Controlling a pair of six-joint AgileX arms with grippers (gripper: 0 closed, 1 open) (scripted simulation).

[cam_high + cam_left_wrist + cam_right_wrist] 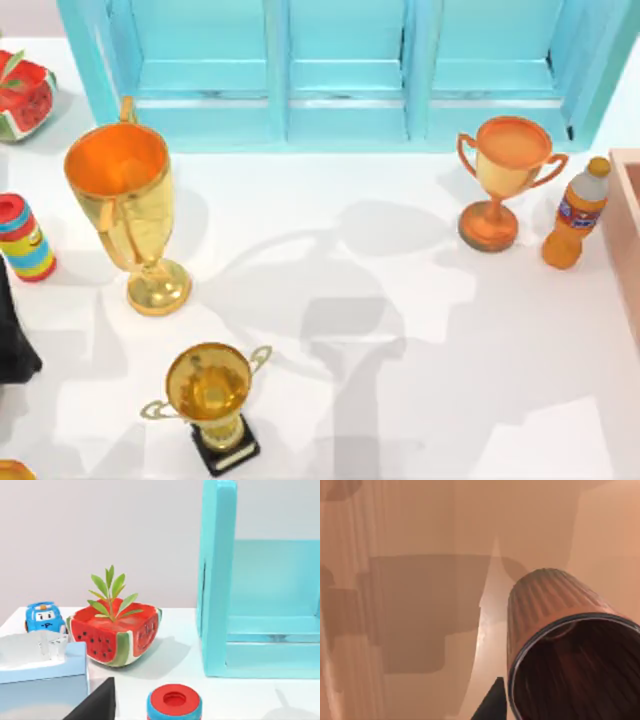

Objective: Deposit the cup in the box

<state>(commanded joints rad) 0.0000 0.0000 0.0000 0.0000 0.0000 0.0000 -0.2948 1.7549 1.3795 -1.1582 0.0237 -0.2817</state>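
The cup point(555, 605), a ribbed pinkish-brown tumbler with a dark brown inside, hangs tilted close in front of the right wrist camera. Its mouth faces the camera. Behind and below it lie the pale pinkish-tan inner walls and floor of the box point(420, 540). My right gripper point(540, 705) is shut on the cup, and one black finger point(494, 704) lies against its side near the rim. In the top view a strip of the box point(628, 230) runs along the table's right edge. My left arm point(12, 335) is parked at the table's left edge.
A turquoise cabinet point(340, 70) spans the back. An orange two-handled trophy point(505, 180) and an orange bottle point(577, 215) stand near the box. Two gold trophies point(125, 215) point(210, 400), a striped can point(22, 238) and a watermelon planter point(116, 632) occupy the left.
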